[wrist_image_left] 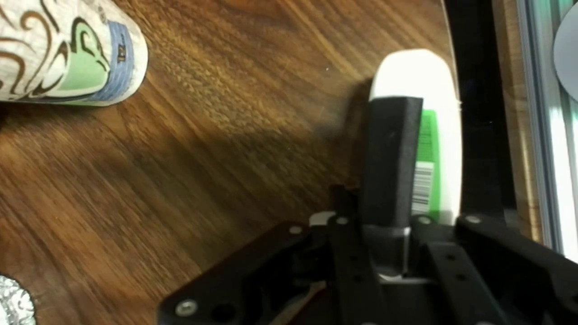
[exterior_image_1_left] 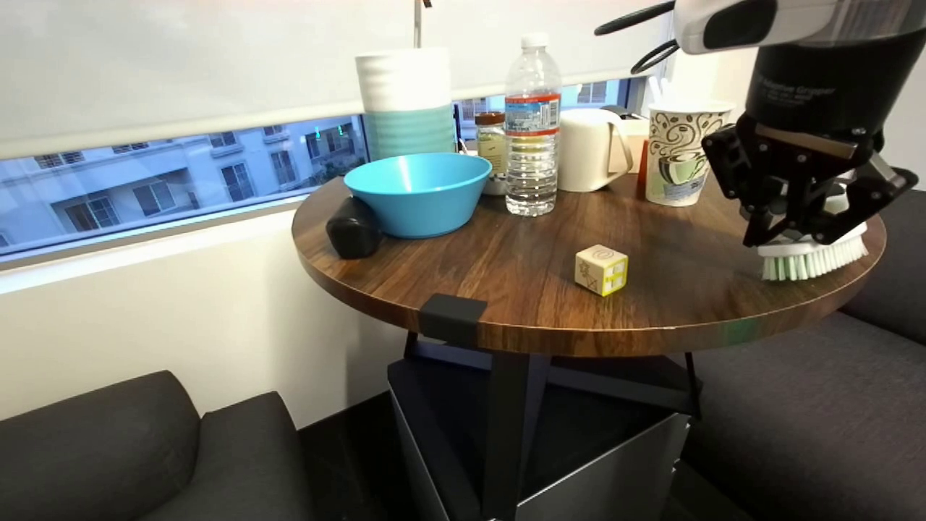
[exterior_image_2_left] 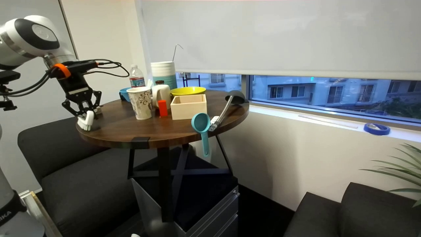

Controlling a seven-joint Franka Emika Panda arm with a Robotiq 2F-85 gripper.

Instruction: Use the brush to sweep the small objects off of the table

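Note:
The brush shows a white body and white-green bristles (exterior_image_1_left: pixel 814 262) in an exterior view. In the wrist view the brush (wrist_image_left: pixel 445 149) has a green barcode label and a black bar along its top. My gripper (exterior_image_1_left: pixel 792 235) is shut on the brush's handle; its fingers (wrist_image_left: pixel 384 219) stand either side of the bar. The brush (exterior_image_2_left: pixel 85 122) is bristles down at the edge of the round brown table (exterior_image_1_left: pixel 680 278). I cannot tell if the bristles touch the top. A tiny pale speck (wrist_image_left: pixel 326 69) shows beside the brush; I cannot make out dark-green specks.
A yellow-edged cube (exterior_image_1_left: pixel 600 270) sits near the front. A paper cup (exterior_image_1_left: pixel 684 155), water bottle (exterior_image_1_left: pixel 533 155), mug (exterior_image_1_left: pixel 587 152) and blue bowl (exterior_image_1_left: pixel 419 199) stand behind. A wooden box (exterior_image_2_left: pixel 189 110), red block (exterior_image_2_left: pixel 162 108) and ladle (exterior_image_2_left: pixel 223 113) are on the far side.

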